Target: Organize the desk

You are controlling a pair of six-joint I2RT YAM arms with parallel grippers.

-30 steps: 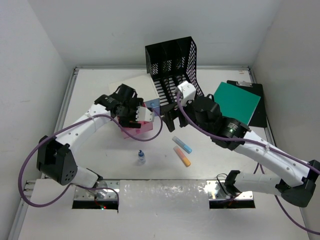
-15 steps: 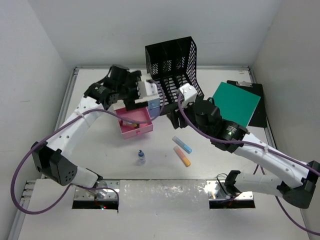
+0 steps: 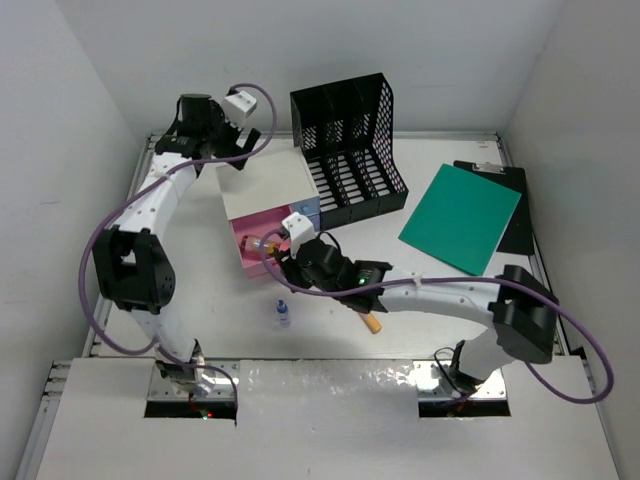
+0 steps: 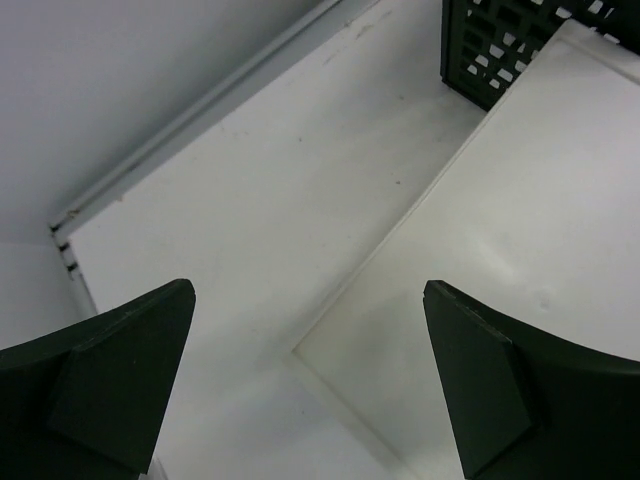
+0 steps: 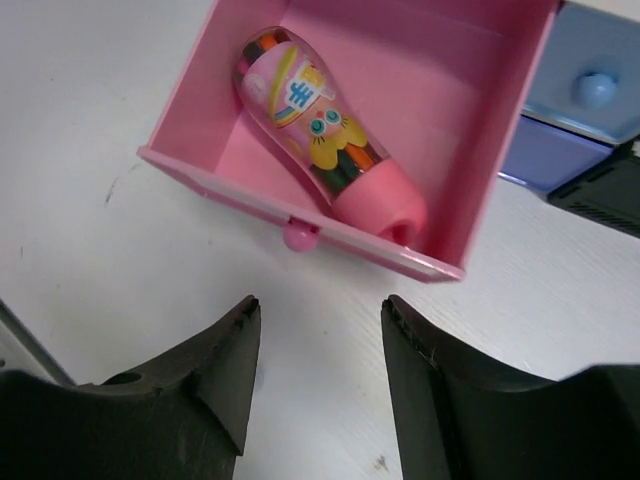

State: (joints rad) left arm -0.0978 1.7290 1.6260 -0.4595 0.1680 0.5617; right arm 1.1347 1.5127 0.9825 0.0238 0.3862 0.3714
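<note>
While a tube (image 5: 320,140) lies in the open pink drawer (image 5: 430,100) on the desk (image 3: 200,290), the right gripper (image 5: 320,305) is held parted and empty before it; the left gripper (image 4: 308,300) is spread wide, empty, over the desk's far-left corner.

orange marker (image 3: 372,324) half under right arm (image 3: 430,292), clipboard (image 3: 518,228) mostly beneath green folder (image 3: 460,217)

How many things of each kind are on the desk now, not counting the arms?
Drawer box: 1
Rack: 1
Green pad: 1
Clipboard: 1
Bottle: 1
Orange marker: 1
Blue marker under right arm: 1
Pink tube in drawer: 1
Total: 8
</note>
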